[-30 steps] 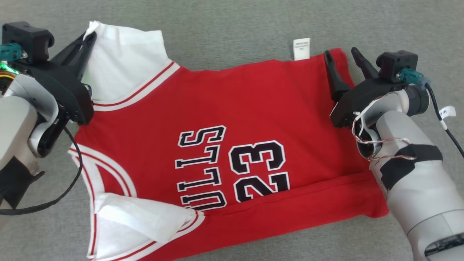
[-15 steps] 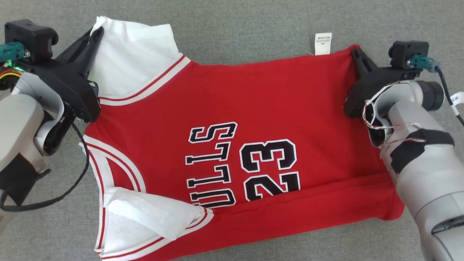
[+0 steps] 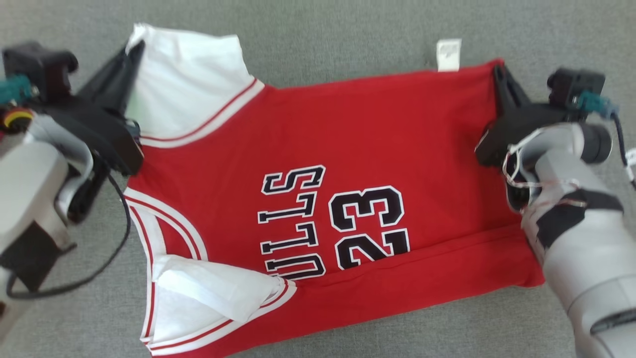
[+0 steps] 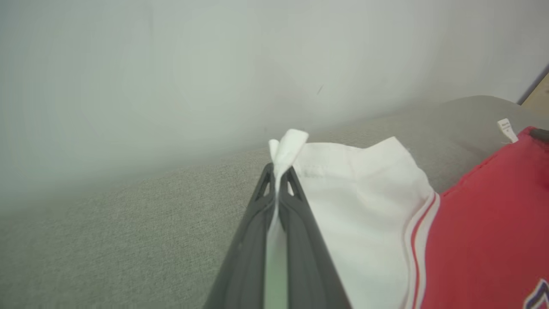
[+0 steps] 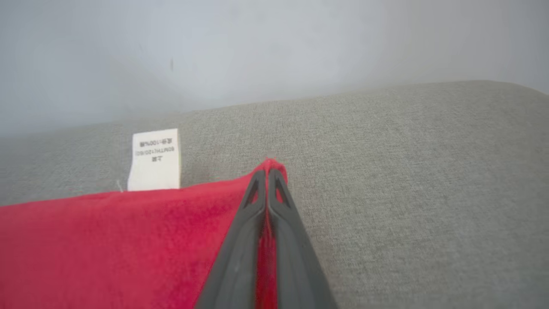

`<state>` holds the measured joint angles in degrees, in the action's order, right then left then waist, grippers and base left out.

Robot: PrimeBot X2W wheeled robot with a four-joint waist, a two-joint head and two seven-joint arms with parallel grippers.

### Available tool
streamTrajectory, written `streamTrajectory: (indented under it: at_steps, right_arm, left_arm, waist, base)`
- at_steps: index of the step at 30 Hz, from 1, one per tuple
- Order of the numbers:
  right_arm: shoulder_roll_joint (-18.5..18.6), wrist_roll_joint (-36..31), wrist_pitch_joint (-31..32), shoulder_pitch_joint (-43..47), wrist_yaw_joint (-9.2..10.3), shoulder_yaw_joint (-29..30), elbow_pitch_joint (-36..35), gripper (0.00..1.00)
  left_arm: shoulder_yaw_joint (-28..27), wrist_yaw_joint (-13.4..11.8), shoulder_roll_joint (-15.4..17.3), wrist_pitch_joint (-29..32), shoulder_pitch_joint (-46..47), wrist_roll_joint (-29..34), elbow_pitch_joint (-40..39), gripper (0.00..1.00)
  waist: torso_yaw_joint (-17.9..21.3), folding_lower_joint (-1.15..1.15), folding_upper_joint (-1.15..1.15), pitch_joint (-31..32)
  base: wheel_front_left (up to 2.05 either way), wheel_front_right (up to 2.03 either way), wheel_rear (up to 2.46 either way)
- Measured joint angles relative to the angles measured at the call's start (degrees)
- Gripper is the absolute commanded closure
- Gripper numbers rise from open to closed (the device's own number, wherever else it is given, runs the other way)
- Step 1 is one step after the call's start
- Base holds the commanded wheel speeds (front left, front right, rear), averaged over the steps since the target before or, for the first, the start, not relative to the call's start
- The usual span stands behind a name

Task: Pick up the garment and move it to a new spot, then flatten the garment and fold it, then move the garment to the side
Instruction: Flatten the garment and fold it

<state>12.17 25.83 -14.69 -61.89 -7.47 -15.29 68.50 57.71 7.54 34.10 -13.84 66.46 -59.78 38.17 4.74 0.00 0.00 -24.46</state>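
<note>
Clenched flat on a twist of white cloth, in the left wrist view: the left gripper point(image 4: 281, 169), a tuft of that cloth poking out past the fingertips. Pinched just as tight, in the right wrist view, on the red far corner of the jersey point(image 3: 348, 129): the right gripper point(image 5: 266, 174), a red sliver caught between the closed fingers.

From the head view, both grips on the jersey's top edge: left at upper left on the white shoulder panel point(image 3: 189, 84), right at upper right on the hem corner. Spread print side up over the grey fabric surface point(image 3: 323, 30) across the middle of the frame, neckline to the left, hem to the right, top edge drawn nearly straight between the two grips. At lower left, a second white panel point(image 3: 208, 293) folded over the red-and-white trim. Along the bottom, a long crease in the red.

Added by the wrist views: a pale blank wall point(image 4: 171, 64) rising behind the grey surface. Added by the head view: black, white-edged lettering turned sideways, "ULLS" beside "23", the start of the word tucked under the white fold. Sticking out from the top edge near the right grip, a white care label point(image 5: 155, 159), its small grey print upside down in the right wrist view and too fine to read
</note>
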Motion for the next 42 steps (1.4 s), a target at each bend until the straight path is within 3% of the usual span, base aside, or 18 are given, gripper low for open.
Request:
streamTrajectory:
  at_steps: [7, 12, 18, 26, 39, 40, 41, 42]
  right_arm:
    - [1.5, 5.5, -0.2, 9.1, 0.0, -0.9, -8.9, 1.0]
    - [3.4, 10.8, -0.3, 18.2, 0.0, -1.8, -16.7, 1.0]
    - [5.8, 14.7, -0.3, 24.2, 0.0, -2.3, -19.7, 1.0]
    - [7.9, 17.6, -0.3, 30.4, 0.0, -1.8, -22.9, 1.0]
    - [8.6, 19.0, -0.3, 37.2, 0.0, -3.4, -24.7, 1.0]
    - [8.4, 18.8, -0.3, 37.4, 0.0, -3.5, -24.5, 0.6]
    - [8.3, 18.6, -0.3, 37.5, 0.0, -3.5, -24.3, 0.12]
    - [8.2, 18.5, -0.3, 37.5, 0.0, -3.6, -24.2, 0.0]
  left_arm:
    - [-3.5, -0.7, 1.2, -1.1, -8.3, 0.9, -7.1, 1.0]
    - [-11.6, -4.3, 1.8, -1.2, -20.8, 5.9, -19.2, 1.0]
    - [-16.1, -6.0, 1.6, -1.2, -33.7, 11.3, -27.8, 1.0]
    - [-18.5, -6.2, -2.6, -1.2, -43.9, 16.5, -28.8, 1.0]
    - [-22.0, -4.0, -7.7, -1.2, -49.6, 25.4, -19.4, 1.0]
    - [-22.3, -4.0, -8.3, -1.2, -49.9, 26.4, -18.6, 0.61]
    - [-22.8, -4.0, -8.8, -1.2, -50.0, 27.7, -18.1, 0.31]
    - [-23.7, -4.0, -9.4, -1.2, -50.0, 28.1, -17.5, 0.0]
  waist:
    - [-0.2, 0.0, 0.0, 3.6]
    - [-0.7, 0.0, 0.0, 6.7]
    - [-1.4, -0.01, -0.02, 9.1]
    - [-2.9, -0.01, -0.01, 11.4]
    - [-3.9, -0.01, 0.0, 15.1]
    - [-3.9, 0.0, 0.0, 15.3]
    - [-3.9, 0.0, 0.0, 15.4]
    - [-3.9, 0.0, 0.0, 15.6]
  base:
    - [0.0, 0.0, 0.0]
    - [0.0, 0.0, 0.0]
    - [0.0, 0.0, 0.0]
    - [0.0, 0.0, 0.0]
    - [0.0, 0.0, 0.0]
    - [0.0, 0.0, 0.0]
    - [0.0, 0.0, 0.0]
    - [0.0, 0.0, 0.0]
